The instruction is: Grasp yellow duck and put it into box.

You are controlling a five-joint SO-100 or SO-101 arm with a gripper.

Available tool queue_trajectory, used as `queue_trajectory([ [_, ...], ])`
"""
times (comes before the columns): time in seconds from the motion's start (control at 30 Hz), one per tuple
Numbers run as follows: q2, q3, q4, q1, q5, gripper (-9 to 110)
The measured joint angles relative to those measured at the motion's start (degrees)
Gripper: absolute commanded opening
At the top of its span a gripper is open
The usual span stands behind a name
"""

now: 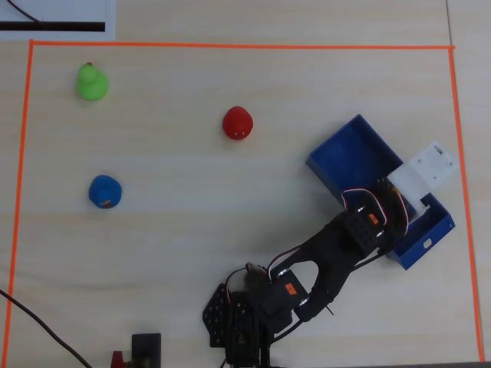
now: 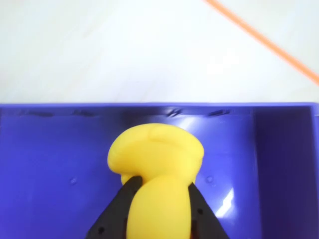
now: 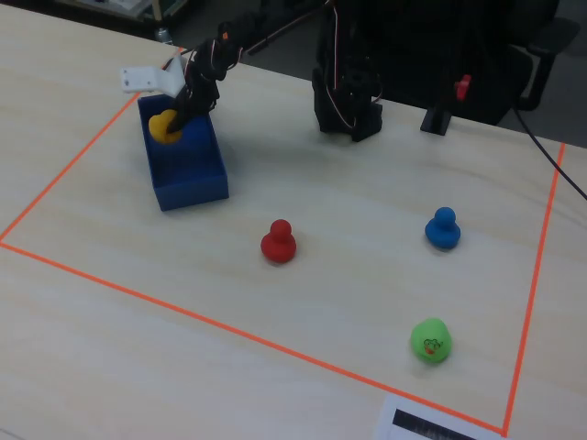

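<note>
- Overhead view: the arm reaches over the box [image 1: 349, 149], hiding the yellow duck. Away from the box on the tabletop [image 1: 192, 222] lie a red duck [image 1: 238, 123], nearest, then a blue duck [image 1: 104, 192] and a green duck [image 1: 91, 81], farthest. None stands in the way.
- Wrist view: the end effector [image 2: 158, 191] pinches the yellow duck [image 2: 157, 159] by its neck, with the box [image 2: 50, 164] floor directly beneath. The step appears to be release; spreading the fingers while low should keep the duck from bouncing out.
- Fixed view: the yellow duck [image 3: 165, 126] hangs within the box [image 3: 194, 170] walls, near the far end. The end effector [image 3: 174, 124] sits close to that wall, so lifting straight up afterward seems safest.
</note>
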Motion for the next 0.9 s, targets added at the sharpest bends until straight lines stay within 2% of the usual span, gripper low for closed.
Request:
queue_trajectory([
  [0.1, -0.4, 0.2, -0.2, -0.4, 0.0, 1],
  [0.43, -0.4, 3.7, -0.2, -0.3, -1.6, 32],
  [0.57, -0.4, 3.3, -0.3, -0.3, 0.4, 39],
  [0.8, 3.4, -6.1, 1.4, -5.1, 14.7, 39],
  [0.9, 9.9, -11.0, 10.5, -10.6, 23.6, 39],
])
